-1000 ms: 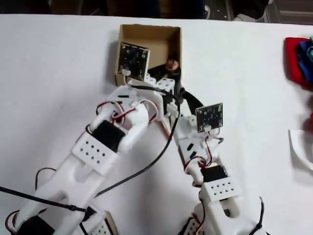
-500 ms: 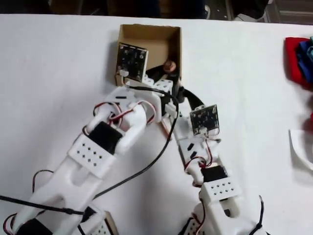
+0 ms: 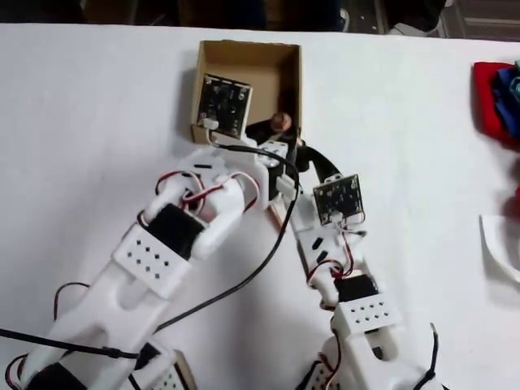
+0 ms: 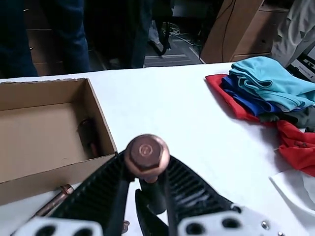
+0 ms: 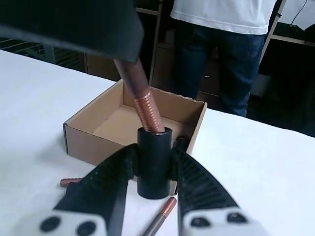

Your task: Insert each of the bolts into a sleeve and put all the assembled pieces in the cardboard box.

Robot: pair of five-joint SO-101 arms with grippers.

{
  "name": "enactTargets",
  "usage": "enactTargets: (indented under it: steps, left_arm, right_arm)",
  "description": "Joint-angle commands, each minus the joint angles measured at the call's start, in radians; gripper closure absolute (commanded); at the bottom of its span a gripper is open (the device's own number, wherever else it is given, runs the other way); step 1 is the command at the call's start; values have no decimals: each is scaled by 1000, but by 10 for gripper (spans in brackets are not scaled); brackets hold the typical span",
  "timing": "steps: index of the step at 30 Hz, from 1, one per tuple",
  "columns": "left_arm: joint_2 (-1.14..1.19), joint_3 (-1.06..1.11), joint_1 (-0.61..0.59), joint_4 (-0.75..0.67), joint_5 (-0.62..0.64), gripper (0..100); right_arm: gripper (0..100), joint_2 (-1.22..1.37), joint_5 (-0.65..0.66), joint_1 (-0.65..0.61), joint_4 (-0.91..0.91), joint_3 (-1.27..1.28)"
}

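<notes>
High view: fixed overhead, looked steeply down on the table [image 3: 97, 122], with the cardboard box [image 3: 248, 61] at its far side. Left wrist view: sat low and close behind the left gripper [image 4: 146, 164], faced far and rightward. Right wrist view: sat likewise behind the right gripper [image 5: 154, 164], faced far; all three shared the box.

I see a white table [image 3: 97, 122], folded red and teal cloths [image 4: 266, 91] at its right edge, dim floor [image 4: 172, 59] beyond.
</notes>
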Motion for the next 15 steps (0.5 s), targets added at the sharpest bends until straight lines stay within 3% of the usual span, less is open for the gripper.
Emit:
enactTargets:
  steps: [1,6,15]
  left_arm:
    - [21,-31,11,-26,11,973]
    - [153,-160,-11,-6,63,973]
    - [388,-515,20,288,81,973]
  right_arm:
    - [975,-45,3,-12,-42,-18]
    - [975,-45,9,-13,-114,-17]
    - [975,-45,11,-7,-139,-17]
